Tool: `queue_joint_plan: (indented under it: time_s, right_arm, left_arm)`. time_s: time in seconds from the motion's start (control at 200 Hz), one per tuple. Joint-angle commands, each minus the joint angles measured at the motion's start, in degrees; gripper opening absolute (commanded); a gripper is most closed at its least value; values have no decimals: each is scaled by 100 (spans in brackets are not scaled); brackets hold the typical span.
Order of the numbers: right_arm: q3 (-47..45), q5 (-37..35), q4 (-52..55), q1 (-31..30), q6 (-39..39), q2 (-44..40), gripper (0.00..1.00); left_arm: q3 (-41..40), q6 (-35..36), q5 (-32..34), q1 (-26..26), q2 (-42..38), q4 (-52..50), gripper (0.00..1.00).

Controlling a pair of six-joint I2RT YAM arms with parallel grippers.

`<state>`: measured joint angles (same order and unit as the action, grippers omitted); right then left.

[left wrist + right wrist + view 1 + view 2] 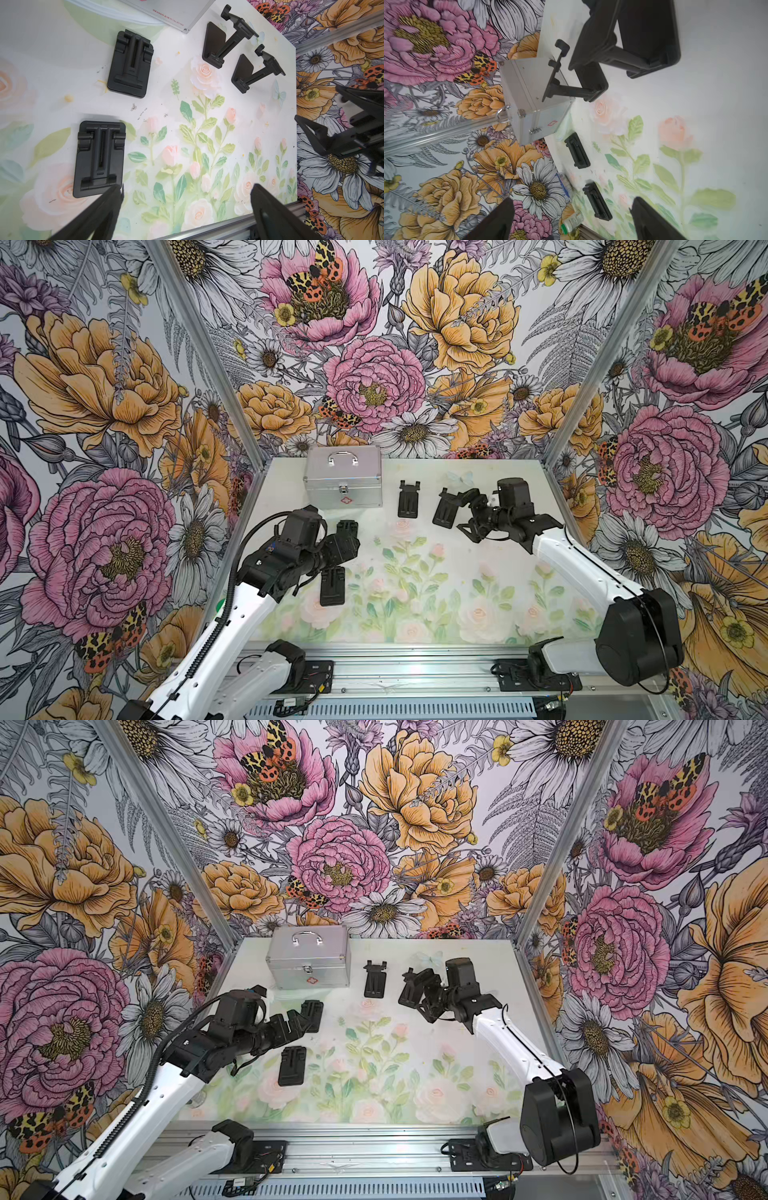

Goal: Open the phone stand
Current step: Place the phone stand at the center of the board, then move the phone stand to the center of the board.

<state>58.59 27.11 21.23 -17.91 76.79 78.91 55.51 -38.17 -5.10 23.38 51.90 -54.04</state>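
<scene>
The table (498,572) carries a silver case (344,483), cut off in the left wrist view. The left gripper (186,188), spread wide, half hides a folded phone stand (315,1013); the right gripper (572,200), also wide and empty, sits beside an opened phone stand (444,512).

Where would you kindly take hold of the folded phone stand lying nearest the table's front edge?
The folded phone stand lies flat, so I'd probably pinch across its two long side edges, coming straight down; only that narrow width offers opposing faces, and the left tool hangs open close by.
</scene>
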Motion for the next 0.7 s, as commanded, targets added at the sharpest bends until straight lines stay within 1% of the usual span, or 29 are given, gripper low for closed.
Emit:
queue_joint_plan:
  time_s: [0.0, 0.1, 0.185, 0.205, 0.215, 0.325, 0.365, 0.455, 0.48, 0.615, 0.695]
  right_arm:
    - [348, -840, 1196, -661, -907, 249, 99]
    - [927, -1184, 1449, -1357, -1167, 620, 99]
    - [1403, -1430, 1679, -1848, -1331, 945, 99]
    - [1473, -1457, 1690, -1939, -1334, 994, 99]
    - [1502, -1462, 1691, -1978, -1347, 1025, 99]
    - [1760, -1485, 1689, -2295, -1325, 1314, 99]
    - [1813, -1473, 1691, -2362, -1325, 1382, 99]
    - [1897, -1487, 1679, -2454, -1320, 1463, 99]
    - [1919, -1489, 1682, -2461, -1327, 1480, 99]
    - [2057, -1490, 1677, -2472, -1406, 1586, 99]
    - [2153, -1464, 1682, -2480, -1484, 1627, 99]
  left_arm:
    - [-216, -209, 658, -109, -144, -799, 99]
    - [-563, -315, 543, -547, -140, -825, 99]
    - [-859, -343, 311, -1035, -81, -553, 99]
    - [-857, -320, 268, -1118, -32, -505, 98]
    - [-857, -315, 254, -1158, -7, -483, 96]
    - [-929, -357, 55, -1698, 339, -375, 69]
    - [-984, -357, -62, -1867, 482, -361, 54]
    - [-1065, -423, -32, -1951, 752, -289, 10]
    - [-1089, -442, -20, -1951, 847, -258, 0]
    - [-1304, -545, -35, -1959, 1501, 51, 0]
    - [-1390, -612, 28, -1994, 1661, 291, 0]
